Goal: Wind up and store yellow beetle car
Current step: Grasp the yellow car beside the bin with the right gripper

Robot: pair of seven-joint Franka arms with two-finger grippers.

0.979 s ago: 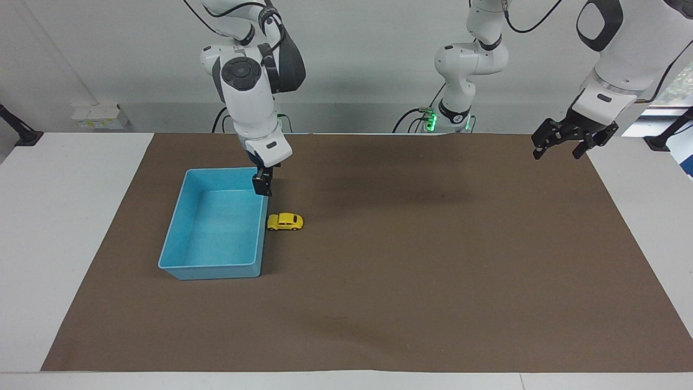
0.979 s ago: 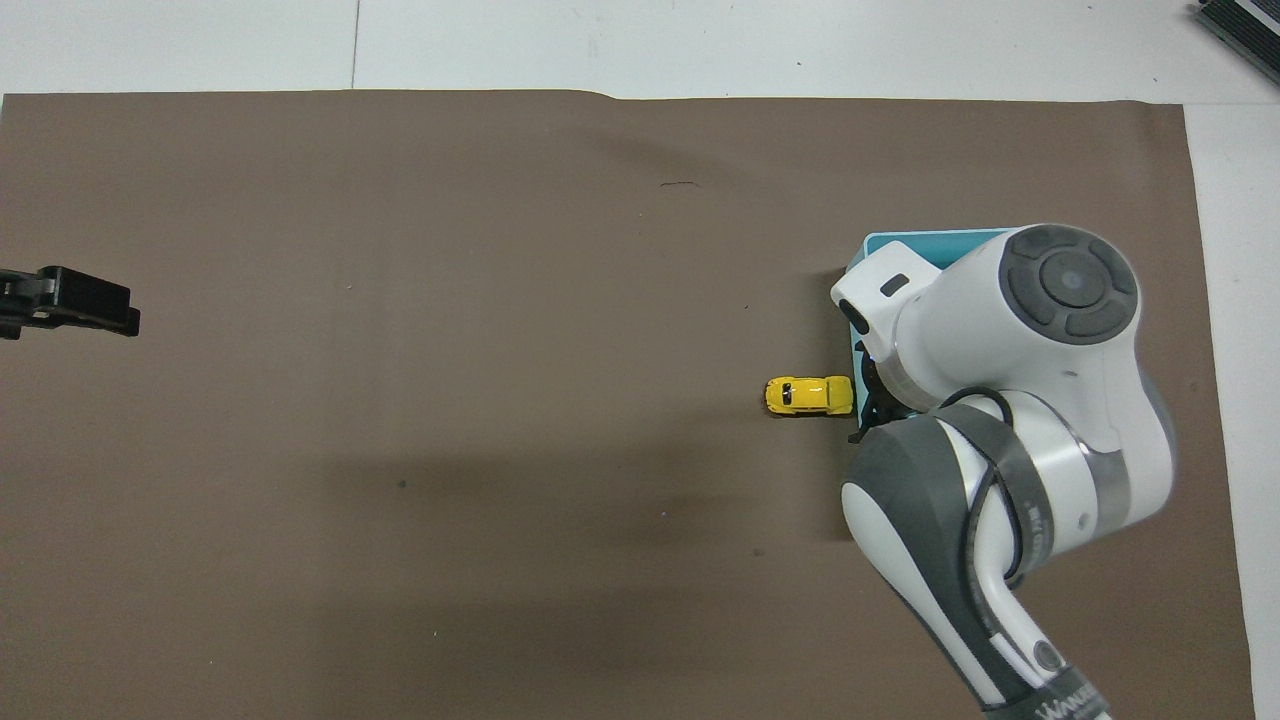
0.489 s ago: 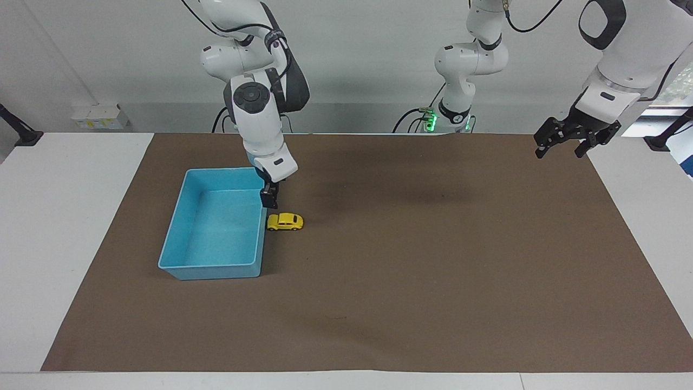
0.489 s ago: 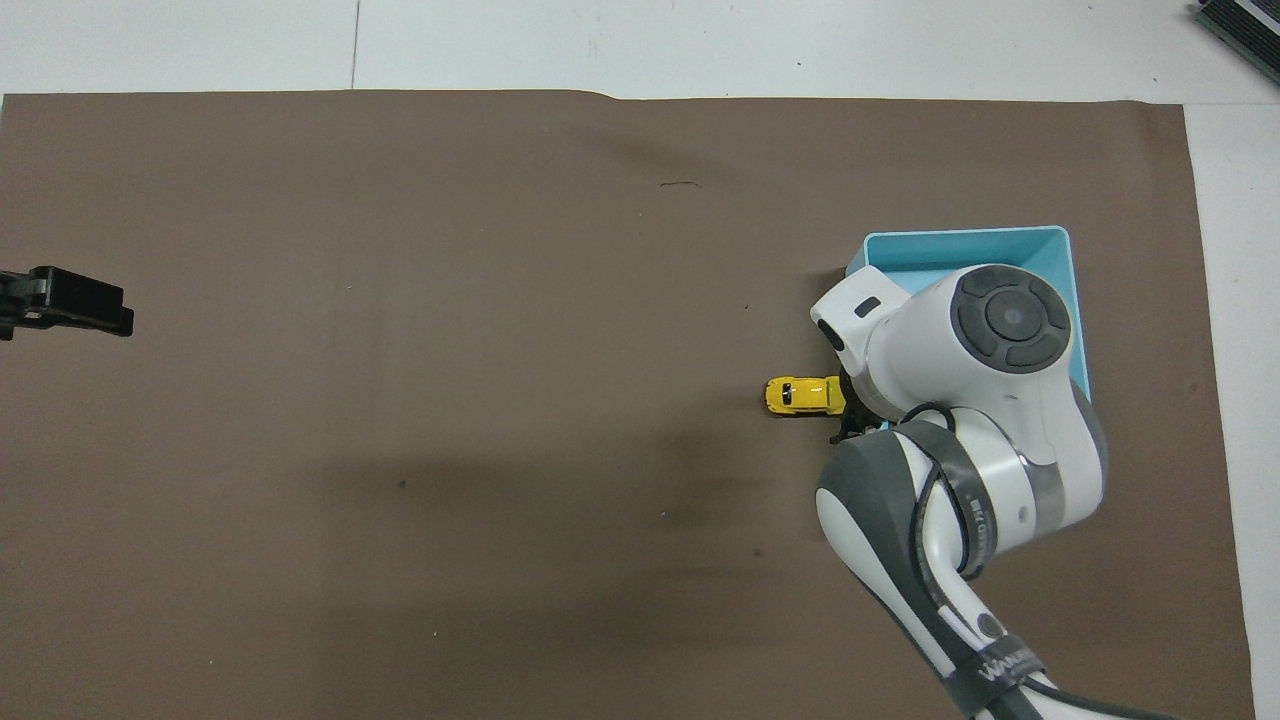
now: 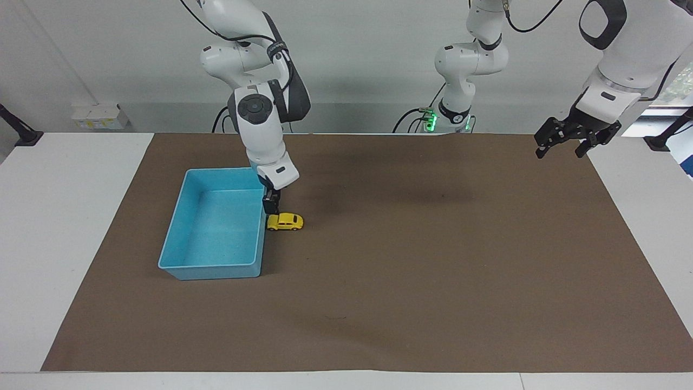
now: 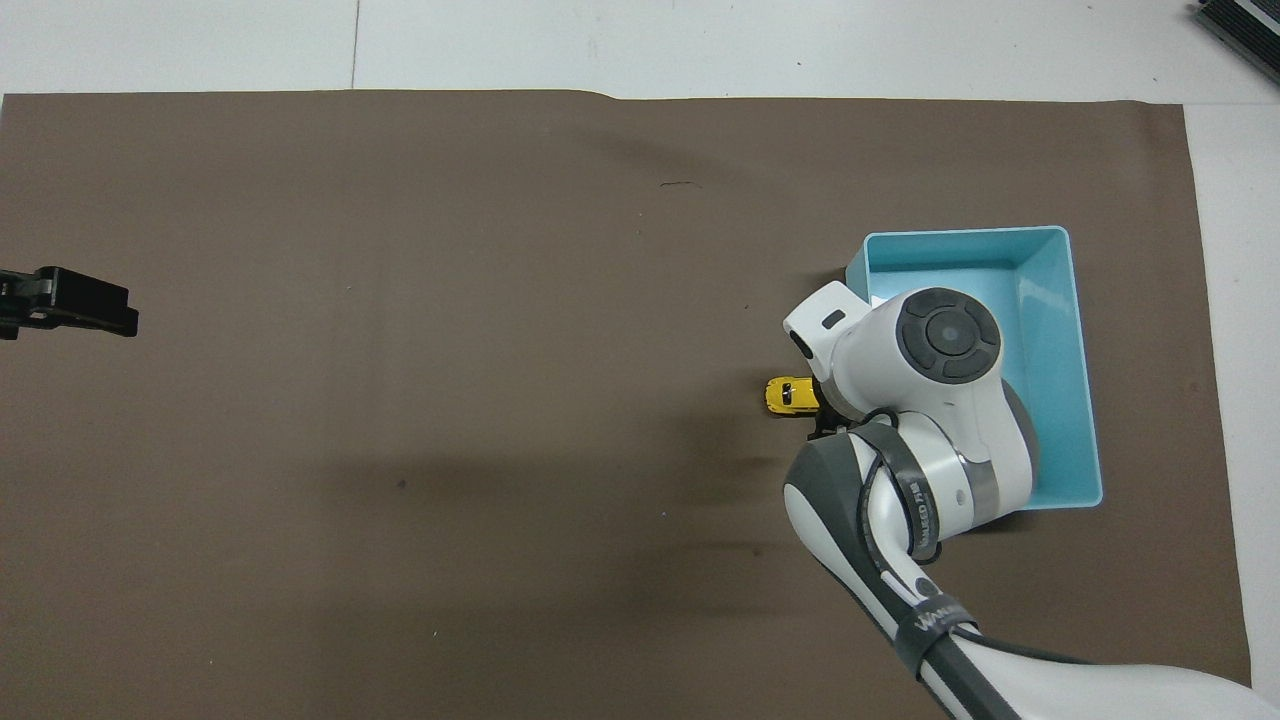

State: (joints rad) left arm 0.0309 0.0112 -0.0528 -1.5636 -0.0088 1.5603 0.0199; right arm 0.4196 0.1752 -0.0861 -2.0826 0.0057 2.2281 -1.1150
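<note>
Covering most of the white tabletop [image 5: 65, 227] is a brown mat [image 5: 433, 271], and on it, toward the right arm's end, sits a blue bin [image 5: 178, 268] with nothing in it. The yellow beetle car [image 5: 285, 221] stands on the mat just beside the bin's long wall, all wheels down, outside the bin. That wall is the one obstacle close to the car; the mat around its other sides lies bare.

The right gripper [image 5: 270, 207] hangs directly over the bin-side end of the car, just above its roof, fingers spread and holding nothing. In the overhead view the right arm's wrist hides that end of the car [image 6: 787, 395] and part of the bin [image 6: 1085, 380].

The left gripper [image 5: 563, 145] waits in the air over the mat's side edge at the left arm's end, well apart from everything, fingers spread and holding nothing; its tip [image 6: 95, 305] just shows at the edge of the overhead view.

Compared with a second ago, the right gripper has come almost straight down; car, bin and left gripper have barely changed.
</note>
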